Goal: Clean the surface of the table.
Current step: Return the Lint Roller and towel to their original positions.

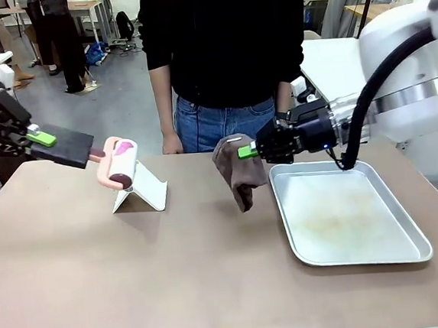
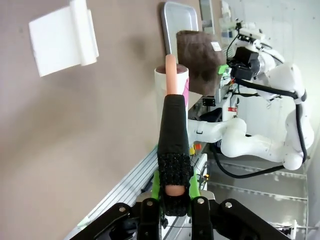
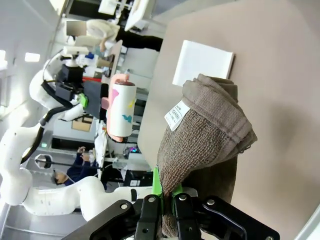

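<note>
The right gripper (image 1: 250, 151) is clamped on a brown cloth (image 1: 239, 170) (white tag, print unreadable) hanging above the table (image 1: 174, 268) beside a metal tray (image 1: 346, 214). The left gripper (image 1: 39, 138) grips a lint roller's black handle (image 1: 64, 147), its roller (image 1: 122, 166) over a white stand (image 1: 143, 192)

One roller (image 1: 121, 169), cloth (image 1: 240, 170), tray (image 1: 344, 213), stand (image 1: 143, 192).

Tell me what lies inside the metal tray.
Inside the metal tray only faint brownish smears show on its bare floor. The right pincer, shut on the brown cloth, hangs at its far left corner, hiding a little of the rim.
</note>
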`<state>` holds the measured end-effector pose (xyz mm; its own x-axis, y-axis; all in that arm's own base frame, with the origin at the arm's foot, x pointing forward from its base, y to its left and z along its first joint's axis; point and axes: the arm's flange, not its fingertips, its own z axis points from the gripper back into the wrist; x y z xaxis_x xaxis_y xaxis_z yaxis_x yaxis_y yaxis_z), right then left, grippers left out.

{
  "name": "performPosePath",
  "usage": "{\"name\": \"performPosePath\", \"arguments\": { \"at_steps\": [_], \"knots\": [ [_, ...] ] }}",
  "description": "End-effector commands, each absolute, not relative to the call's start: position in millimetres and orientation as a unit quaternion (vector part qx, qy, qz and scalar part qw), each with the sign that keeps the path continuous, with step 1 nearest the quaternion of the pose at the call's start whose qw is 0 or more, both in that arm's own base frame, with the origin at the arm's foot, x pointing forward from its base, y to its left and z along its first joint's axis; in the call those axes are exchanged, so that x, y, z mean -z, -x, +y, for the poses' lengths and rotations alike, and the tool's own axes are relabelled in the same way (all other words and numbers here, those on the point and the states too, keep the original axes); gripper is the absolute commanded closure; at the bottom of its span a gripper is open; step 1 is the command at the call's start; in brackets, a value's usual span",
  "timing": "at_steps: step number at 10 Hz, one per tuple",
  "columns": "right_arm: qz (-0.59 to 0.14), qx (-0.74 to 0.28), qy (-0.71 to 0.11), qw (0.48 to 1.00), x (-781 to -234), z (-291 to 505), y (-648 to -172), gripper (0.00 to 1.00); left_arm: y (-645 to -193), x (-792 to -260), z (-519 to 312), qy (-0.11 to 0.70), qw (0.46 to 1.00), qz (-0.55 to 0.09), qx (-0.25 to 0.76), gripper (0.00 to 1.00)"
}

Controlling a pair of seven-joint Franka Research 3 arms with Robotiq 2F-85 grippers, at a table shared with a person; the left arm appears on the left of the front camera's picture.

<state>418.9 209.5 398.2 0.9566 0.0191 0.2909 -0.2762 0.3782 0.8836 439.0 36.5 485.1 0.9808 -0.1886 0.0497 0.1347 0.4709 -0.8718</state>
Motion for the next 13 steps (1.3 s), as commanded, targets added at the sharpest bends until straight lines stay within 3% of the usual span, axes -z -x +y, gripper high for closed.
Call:
{"name": "performPosePath", "arguments": {
  "at_steps": [1, 9, 13],
  "knots": [
    [-0.126, -0.083, -0.566, 0.811, -383, 216, -439, 0.93, -448, -487, 19, 0.524, 0.844, 0.019, 0.111, 0.78],
    [-0.099, -0.053, -0.572, 0.813, -372, 213, -453, 0.93, -452, -479, 8, 0.513, 0.852, 0.032, 0.104, 0.78],
    [-0.118, -0.011, -0.593, 0.796, -334, 253, -475, 0.93, -494, -472, -42, 0.498, 0.860, 0.021, 0.112, 0.78]
  ]
}}
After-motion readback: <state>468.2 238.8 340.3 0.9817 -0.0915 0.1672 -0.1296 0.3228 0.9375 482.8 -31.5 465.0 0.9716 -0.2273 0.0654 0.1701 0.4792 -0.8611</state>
